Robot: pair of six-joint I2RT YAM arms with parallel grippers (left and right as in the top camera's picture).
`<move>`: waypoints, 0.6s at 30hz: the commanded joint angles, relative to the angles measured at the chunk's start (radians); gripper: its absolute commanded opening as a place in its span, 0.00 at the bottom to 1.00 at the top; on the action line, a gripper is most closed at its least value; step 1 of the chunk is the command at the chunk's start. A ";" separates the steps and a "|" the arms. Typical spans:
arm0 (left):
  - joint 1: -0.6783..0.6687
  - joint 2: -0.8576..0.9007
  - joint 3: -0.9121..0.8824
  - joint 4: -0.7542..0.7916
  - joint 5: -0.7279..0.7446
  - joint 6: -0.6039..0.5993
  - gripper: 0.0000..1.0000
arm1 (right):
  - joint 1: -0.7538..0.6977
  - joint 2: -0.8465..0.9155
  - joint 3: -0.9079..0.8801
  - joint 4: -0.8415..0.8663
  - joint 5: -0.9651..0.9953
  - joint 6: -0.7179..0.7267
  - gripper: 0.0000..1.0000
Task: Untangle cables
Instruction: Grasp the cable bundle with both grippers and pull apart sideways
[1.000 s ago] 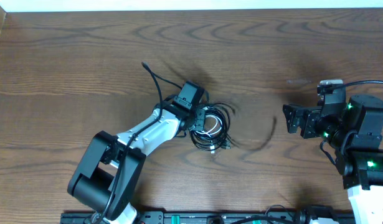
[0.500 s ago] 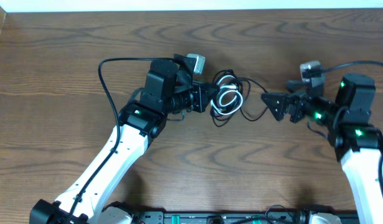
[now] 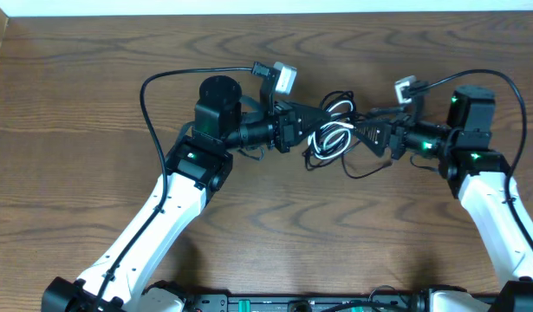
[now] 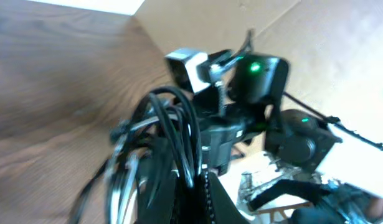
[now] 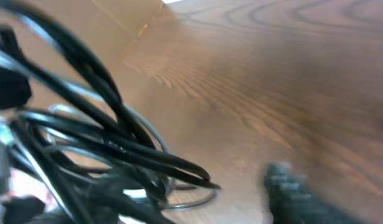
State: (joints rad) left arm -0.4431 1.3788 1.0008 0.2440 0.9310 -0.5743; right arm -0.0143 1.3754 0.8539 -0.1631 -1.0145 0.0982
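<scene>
The tangled bundle of thin black and white cords (image 3: 332,137) hung between the two arms, above the dark wooden table (image 3: 84,78). The left gripper (image 3: 297,132) was clamped on one side of it. The right gripper (image 3: 365,135) met the other side, but whether its fingers gripped anything could not be told.

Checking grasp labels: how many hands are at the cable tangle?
2: the left hand holds the cables from their left; the right hand is at their right side, grip unclear.
</scene>
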 commanded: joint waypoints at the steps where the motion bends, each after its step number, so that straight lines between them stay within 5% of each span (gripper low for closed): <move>1: 0.002 -0.007 0.016 0.012 0.071 -0.048 0.08 | 0.030 -0.001 0.013 0.015 0.061 0.002 0.12; 2: 0.002 -0.007 0.016 -0.001 0.067 -0.035 0.07 | 0.033 -0.001 0.013 0.021 0.085 0.002 0.03; 4: 0.002 -0.007 0.016 -0.069 0.026 0.042 0.07 | 0.033 -0.001 0.013 0.010 0.251 0.016 0.01; 7: 0.002 -0.007 0.016 -0.308 -0.228 0.180 0.07 | 0.032 -0.003 0.013 -0.072 0.670 0.083 0.01; 8: 0.002 -0.007 0.016 -0.451 -0.448 0.228 0.07 | 0.028 -0.004 0.013 -0.121 0.863 0.115 0.01; 13: 0.002 -0.007 0.016 -0.692 -0.988 0.233 0.07 | -0.002 -0.029 0.016 -0.209 1.201 0.211 0.01; 18: 0.068 -0.031 0.016 -0.729 -1.097 0.129 0.07 | -0.066 -0.118 0.065 -0.216 1.337 0.257 0.01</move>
State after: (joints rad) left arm -0.4366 1.3804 1.0058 -0.4808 0.0235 -0.3851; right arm -0.0273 1.3293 0.8577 -0.3820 0.1135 0.2977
